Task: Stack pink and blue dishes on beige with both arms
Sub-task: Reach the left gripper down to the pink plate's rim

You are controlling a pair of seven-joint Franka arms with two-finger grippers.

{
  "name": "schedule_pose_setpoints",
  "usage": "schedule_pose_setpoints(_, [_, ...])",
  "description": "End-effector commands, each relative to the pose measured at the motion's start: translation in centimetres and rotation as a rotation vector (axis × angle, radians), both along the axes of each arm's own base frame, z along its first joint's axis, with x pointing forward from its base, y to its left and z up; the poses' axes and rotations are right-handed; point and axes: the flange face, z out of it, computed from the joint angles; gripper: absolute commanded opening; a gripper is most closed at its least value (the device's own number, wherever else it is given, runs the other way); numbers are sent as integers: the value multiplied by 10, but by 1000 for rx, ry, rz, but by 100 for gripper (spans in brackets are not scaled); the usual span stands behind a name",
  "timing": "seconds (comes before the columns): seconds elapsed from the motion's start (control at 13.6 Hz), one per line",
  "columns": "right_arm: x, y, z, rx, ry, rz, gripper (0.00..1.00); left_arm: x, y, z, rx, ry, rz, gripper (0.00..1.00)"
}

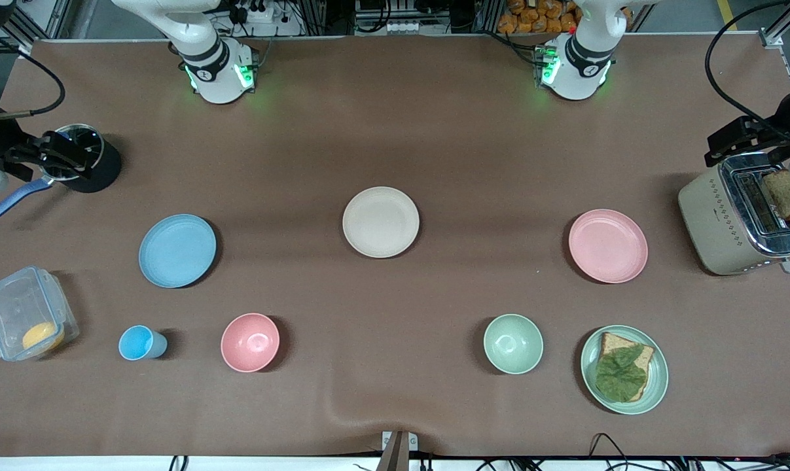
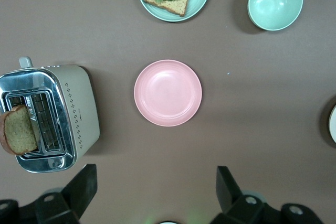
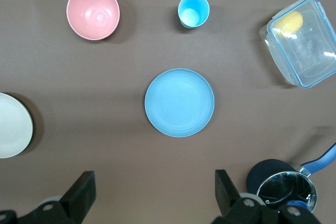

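The beige plate [image 1: 381,222] lies at the table's middle with nothing on it. The light blue plate [image 1: 177,250] lies toward the right arm's end, and it fills the centre of the right wrist view [image 3: 179,103]. The pale pink plate [image 1: 608,246] lies toward the left arm's end, centred in the left wrist view [image 2: 168,93]. Both plates are bare. My right gripper [image 3: 155,184] hangs high and open over bare cloth beside the blue plate, on the bases' side. My left gripper [image 2: 156,182] hangs high and open the same way beside the pink plate. Neither holds anything.
A toaster [image 1: 741,216] with a bread slice stands at the left arm's end. Nearer the camera lie a green plate [image 1: 660,376] with bread and leaf, a green bowl [image 1: 513,344], a pink bowl [image 1: 250,342], a blue cup [image 1: 143,343] and a clear container [image 1: 28,320]. A pot [image 1: 80,157] stands at the right arm's end.
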Motion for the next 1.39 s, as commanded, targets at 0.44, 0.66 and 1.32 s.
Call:
schedule_pose_setpoints(0.44, [-3, -2, 4, -2, -1, -6, 100, 15, 32, -31, 44, 71, 33, 100])
schedule_pose_setpoints(0.66, [-3, -3, 4, -2, -1, -8, 100, 32, 48, -83, 43, 124, 75, 100])
schedule_pose_setpoints(1.32, [-2, -4, 3, -2, 1, -9, 100, 4, 108, -281, 24, 14, 156, 100])
